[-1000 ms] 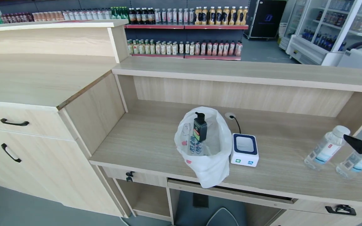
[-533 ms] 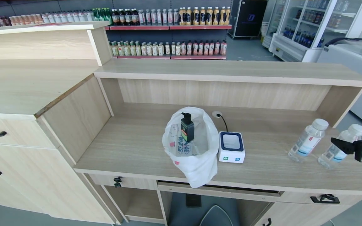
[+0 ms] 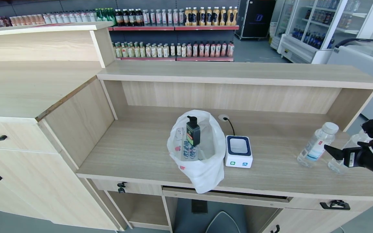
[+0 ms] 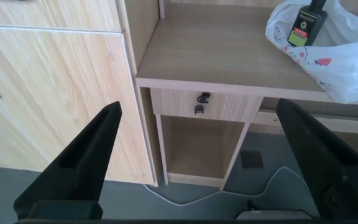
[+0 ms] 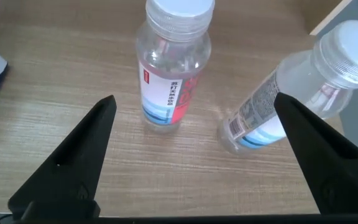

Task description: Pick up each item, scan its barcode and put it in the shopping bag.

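Two clear water bottles stand at the right end of the counter, one with a red and blue label (image 3: 317,145) (image 5: 168,74) and one (image 3: 344,161) (image 5: 291,106) partly behind my right gripper. My right gripper (image 3: 343,139) (image 5: 194,102) hovers open just short of them, its fingers spread wider than both bottles. The white shopping bag (image 3: 202,168) (image 4: 337,53) sits mid-counter with a black pump bottle (image 3: 193,131) (image 4: 306,25) upright inside. The white scanner (image 3: 238,156) stands to the right of the bag. My left gripper (image 4: 199,107) hangs open below the counter's left front corner.
The counter (image 3: 141,152) has a raised back shelf and side walls. A cable runs from the scanner to a hole at the back (image 3: 223,118). A taller cabinet (image 3: 28,97) stands at the left. A keyed drawer (image 4: 199,106) sits under the counter edge.
The head camera swung, shifting the whole scene left between the earliest frame and the middle one. Since then my right gripper has moved in toward the two water bottles, now covering part of the right one.
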Controlling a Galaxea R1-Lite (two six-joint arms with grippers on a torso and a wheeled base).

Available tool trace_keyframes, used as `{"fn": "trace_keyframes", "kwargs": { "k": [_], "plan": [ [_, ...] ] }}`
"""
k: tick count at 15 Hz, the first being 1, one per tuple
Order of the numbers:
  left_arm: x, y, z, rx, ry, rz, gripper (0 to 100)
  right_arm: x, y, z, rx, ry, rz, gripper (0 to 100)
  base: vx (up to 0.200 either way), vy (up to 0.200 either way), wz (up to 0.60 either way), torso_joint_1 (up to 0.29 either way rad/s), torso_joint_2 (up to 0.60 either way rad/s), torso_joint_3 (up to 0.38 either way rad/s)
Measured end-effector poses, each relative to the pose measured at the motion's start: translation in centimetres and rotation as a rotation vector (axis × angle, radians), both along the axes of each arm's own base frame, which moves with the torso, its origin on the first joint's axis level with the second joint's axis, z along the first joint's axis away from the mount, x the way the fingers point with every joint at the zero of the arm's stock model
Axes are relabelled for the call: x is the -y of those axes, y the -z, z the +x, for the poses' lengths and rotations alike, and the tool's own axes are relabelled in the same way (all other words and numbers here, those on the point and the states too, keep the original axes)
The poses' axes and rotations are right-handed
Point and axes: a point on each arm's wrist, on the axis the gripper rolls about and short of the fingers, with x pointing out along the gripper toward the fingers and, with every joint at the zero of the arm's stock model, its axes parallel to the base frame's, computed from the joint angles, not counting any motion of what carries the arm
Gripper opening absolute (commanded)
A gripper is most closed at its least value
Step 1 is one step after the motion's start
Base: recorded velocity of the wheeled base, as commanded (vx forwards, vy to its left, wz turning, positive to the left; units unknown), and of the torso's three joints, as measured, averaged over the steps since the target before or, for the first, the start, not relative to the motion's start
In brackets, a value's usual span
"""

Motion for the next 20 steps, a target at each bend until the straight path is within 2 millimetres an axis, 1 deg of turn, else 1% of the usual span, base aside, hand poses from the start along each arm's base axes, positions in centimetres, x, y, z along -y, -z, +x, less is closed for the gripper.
{"fn": "trace_keyframes", "kwargs": {
  "k": [2,9,11,14,18,20],
  "plan": [
    [0.0,0.0,0.0,0.000,0.000,0.000,100,0.1,0.6,0.7,0.029,0.000,0.006,100,0.000,0.000,0.00,0.000,0.00,0.000],
    [0.0,0.0,0.0,0.000,0.000,0.000,100,0.3,3.0,2.1,0.026,0.013,0.032,100,0.000,0.000,0.00,0.000,0.00,0.000],
    [0.0,0.0,0.0,0.000,0.000,0.000,100,-0.3,3.7,2.8,0.048,0.028,0.079,100,0.000,0.000,0.00,0.000,0.00,0.000],
    [0.0,0.0,0.0,0.000,0.000,0.000,100,-1.3,4.8,3.6,0.024,0.028,0.122,100,0.000,0.000,0.00,0.000,0.00,0.000],
    [0.0,0.0,0.0,0.000,0.000,0.000,100,-1.9,5.4,4.6,0.039,0.010,0.124,100,0.000,0.000,0.00,0.000,0.00,0.000],
    [0.0,0.0,0.0,0.000,0.000,0.000,100,-2.2,5.6,5.3,0.046,0.042,0.109,100,0.000,0.000,0.00,0.000,0.00,0.000]
  ]
}}
